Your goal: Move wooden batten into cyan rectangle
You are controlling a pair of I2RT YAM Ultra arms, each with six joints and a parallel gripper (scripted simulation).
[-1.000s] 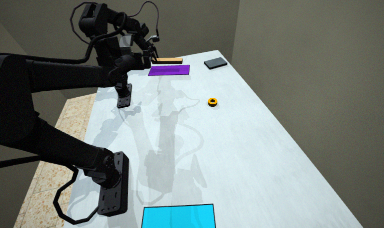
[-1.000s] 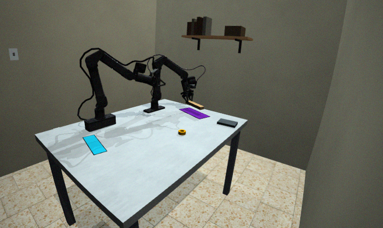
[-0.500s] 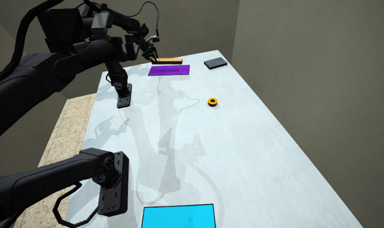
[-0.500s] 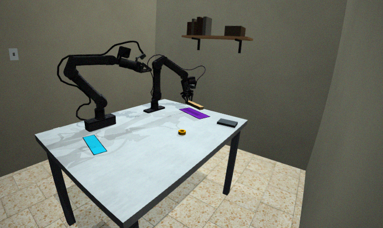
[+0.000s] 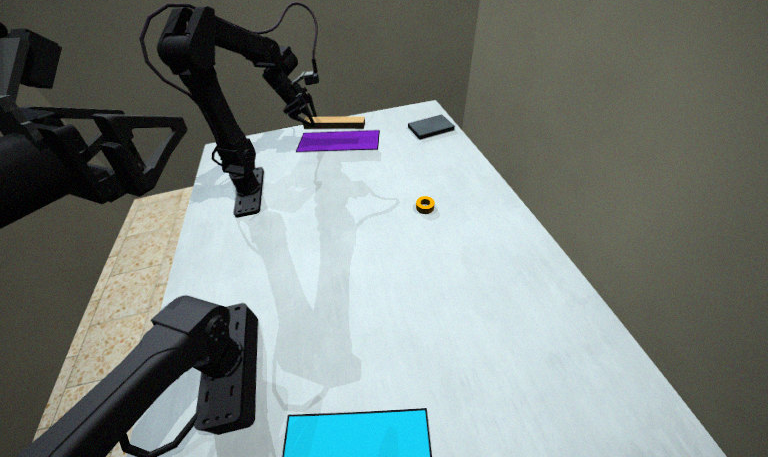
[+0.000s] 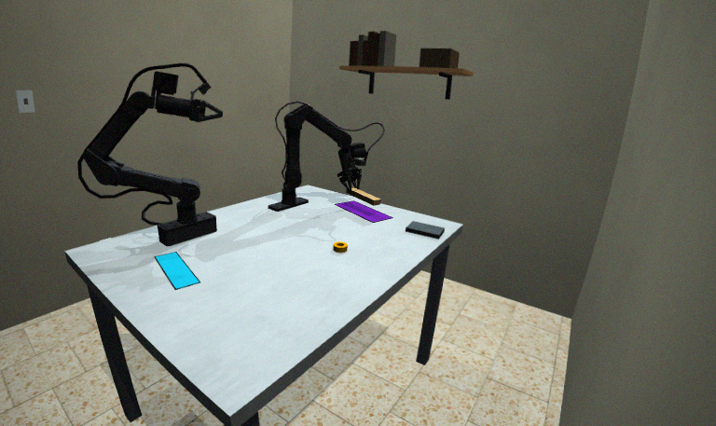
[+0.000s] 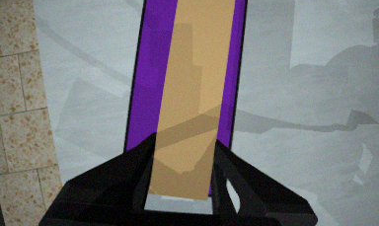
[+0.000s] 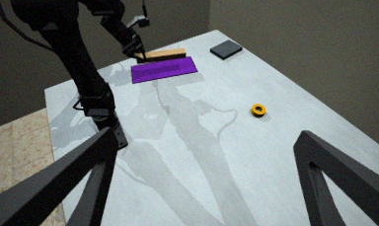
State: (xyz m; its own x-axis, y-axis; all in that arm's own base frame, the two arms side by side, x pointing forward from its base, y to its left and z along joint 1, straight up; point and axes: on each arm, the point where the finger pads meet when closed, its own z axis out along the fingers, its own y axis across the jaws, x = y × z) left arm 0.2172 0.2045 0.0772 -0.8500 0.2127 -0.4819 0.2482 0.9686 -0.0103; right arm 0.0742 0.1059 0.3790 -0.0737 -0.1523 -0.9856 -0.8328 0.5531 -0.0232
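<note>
My left gripper (image 5: pixel 306 118) is shut on one end of the wooden batten (image 5: pixel 338 121) and holds it lifted above the purple rectangle (image 5: pixel 338 140) at the far end of the table. In the left wrist view the batten (image 7: pixel 199 88) runs away from the fingers over the purple rectangle (image 7: pixel 148 83). It also shows in the exterior view (image 6: pixel 365 195) and the right wrist view (image 8: pixel 165 53). The cyan rectangle (image 5: pixel 356 433) lies at the near table edge. My right gripper (image 6: pixel 211 111) is open and empty, raised high above the table.
An orange ring (image 5: pixel 424 203) lies mid-table toward the right edge. A dark grey slab (image 5: pixel 431 126) lies at the far right corner. The left arm's base (image 5: pixel 248 197) and right arm's base (image 5: pixel 223 373) stand along the left side.
</note>
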